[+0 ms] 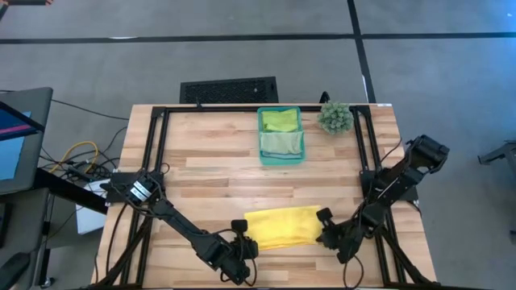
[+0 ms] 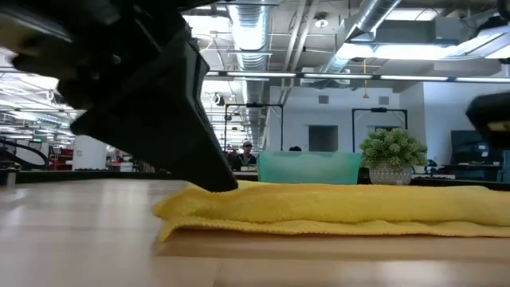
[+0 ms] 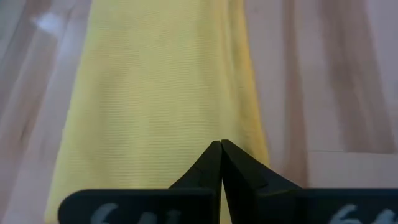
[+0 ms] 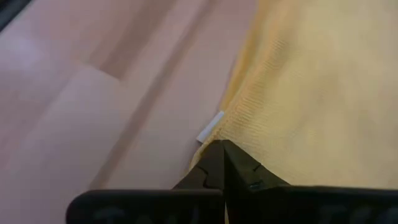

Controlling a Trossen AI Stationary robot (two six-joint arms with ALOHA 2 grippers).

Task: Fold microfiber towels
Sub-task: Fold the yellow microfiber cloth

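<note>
**Both grippers resting shut on the ends of the yellow towel**

The left arm reaches in from the table's point(image 1: 201, 145) left edge toward the near side. Its gripper, the left gripper point(image 1: 242, 239), sits at the left end of the yellow towel point(image 1: 282, 227). The wrist view shows its two fingers pressed together, tips meeting on the cloth, so it is shut on top of the towel. In the low view this gripper comes down dark onto the towel's left end, touching the top layer.

The yellow towel lies flat near the table's front edge, between the two grippers, long side running left to right. From table height it shows as two layers, one on the other, with the fold along the far long side.

Farther back, mid-table, stands the bin point(image 1: 280, 156), holding a lime green towel point(image 1: 279, 121) and a pale green towel point(image 1: 281, 143). Just right of it sits the plant point(image 1: 334, 118).

The right gripper point(image 1: 326, 234) is at the towel's right end. Its fingers are also pressed together, tips on the cloth's border where it meets the wood.
</note>
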